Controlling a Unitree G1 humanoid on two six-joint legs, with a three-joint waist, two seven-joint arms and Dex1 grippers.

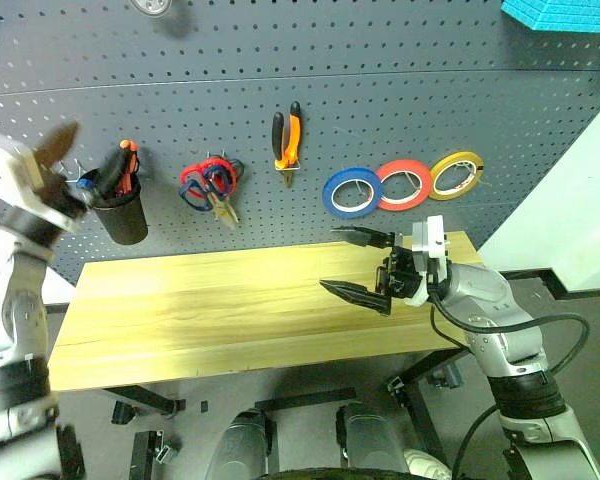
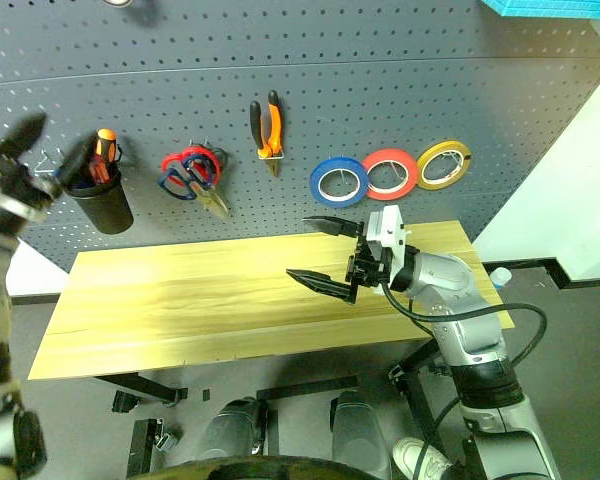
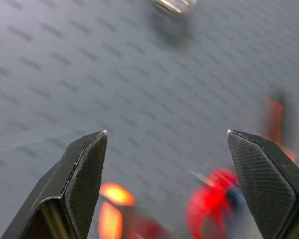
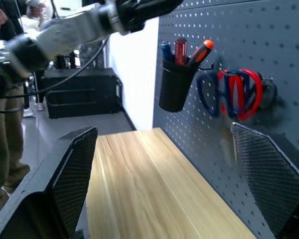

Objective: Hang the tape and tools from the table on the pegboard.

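Dark grey pegboard (image 1: 380, 90) backs a light wooden table (image 1: 200, 310), its hooks carrying the blue tape (image 1: 350, 192) beside a red roll (image 1: 404, 185) and a yellow roll (image 1: 456, 175), orange-and-black pliers (image 1: 287, 140), and blue-handled scissors (image 1: 202, 186) overlapping a red-handled pair (image 4: 245, 88); the red-handled screwdriver (image 4: 181, 51) stands in a black cup (image 1: 117, 212). Left gripper (image 1: 52, 165), jaws spread and holding nothing, hovers just beside the cup; right gripper (image 1: 358, 264), jaws spread wide and also holding nothing, hangs over the table with the tape just above it
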